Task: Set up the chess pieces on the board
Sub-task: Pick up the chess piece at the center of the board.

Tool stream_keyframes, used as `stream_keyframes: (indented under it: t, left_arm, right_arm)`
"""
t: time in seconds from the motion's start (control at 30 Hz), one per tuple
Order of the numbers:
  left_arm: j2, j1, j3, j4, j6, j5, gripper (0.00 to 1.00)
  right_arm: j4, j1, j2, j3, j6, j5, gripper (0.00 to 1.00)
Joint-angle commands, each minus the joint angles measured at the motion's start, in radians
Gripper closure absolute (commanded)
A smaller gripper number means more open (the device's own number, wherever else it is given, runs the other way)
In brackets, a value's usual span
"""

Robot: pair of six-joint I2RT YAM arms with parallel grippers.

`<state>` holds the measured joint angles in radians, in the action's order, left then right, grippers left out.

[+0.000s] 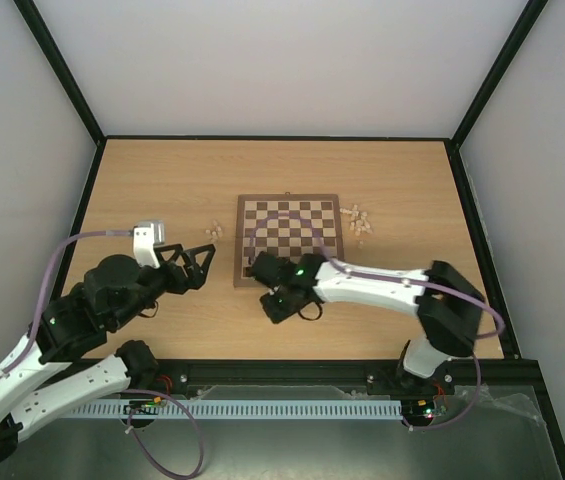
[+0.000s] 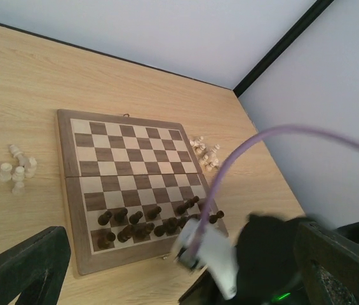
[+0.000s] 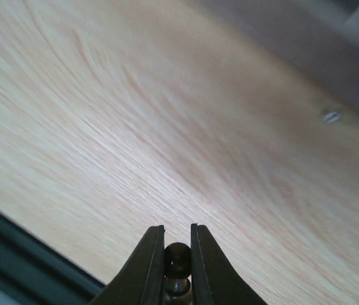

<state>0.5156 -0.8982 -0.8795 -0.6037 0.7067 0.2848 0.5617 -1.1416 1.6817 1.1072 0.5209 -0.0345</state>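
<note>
While hanging over the tabletop (image 3: 166, 127) by the board's (image 2: 68, 146) near edge, had the right tool (image 3: 178, 235) clamped on one dark chess piece (image 3: 178, 255). Saw left tool (image 1: 205, 264) spread wide, dark chessmen (image 2: 144, 222) on the board's near rows, pale ones (image 2: 17, 168) heaped either side.

Light wood tabletop (image 1: 162, 190) fills centre of frame, grain running left to right. Plain pale walls (image 1: 262, 60) close it in at top, left and right. Black frame bars (image 1: 62, 75) edge the tabletop and climb toward both upper corners. Perforated white strip (image 1: 282, 409) runs across lower frame. Light even and soft.
</note>
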Motion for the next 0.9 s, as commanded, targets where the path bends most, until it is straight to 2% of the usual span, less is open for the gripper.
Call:
stream_keyframes:
  t: [0.0, 0.33, 0.7, 0.87]
  left_arm:
    - [0.04, -0.002, -0.002, 0.061, -0.016, -0.025, 0.01]
    - [0.126, -0.002, -0.002, 0.144, -0.025, -0.079, 0.01]
    - [0.209, -0.002, 0.005, 0.231, -0.033, -0.137, 0.01]
    - [0.223, -0.002, 0.033, 0.322, -0.036, -0.206, 0.01]
  right_arm:
    - [-0.016, 0.075, -0.191, -0.014, -0.018, 0.005, 0.91]
    - [-0.102, 0.231, -0.526, -0.073, -0.018, 0.059, 0.91]
    - [-0.124, 0.283, -0.648, -0.096, -0.019, 0.066, 0.92]
    - [-0.213, 0.41, -0.735, -0.103, 0.016, 0.243, 0.92]
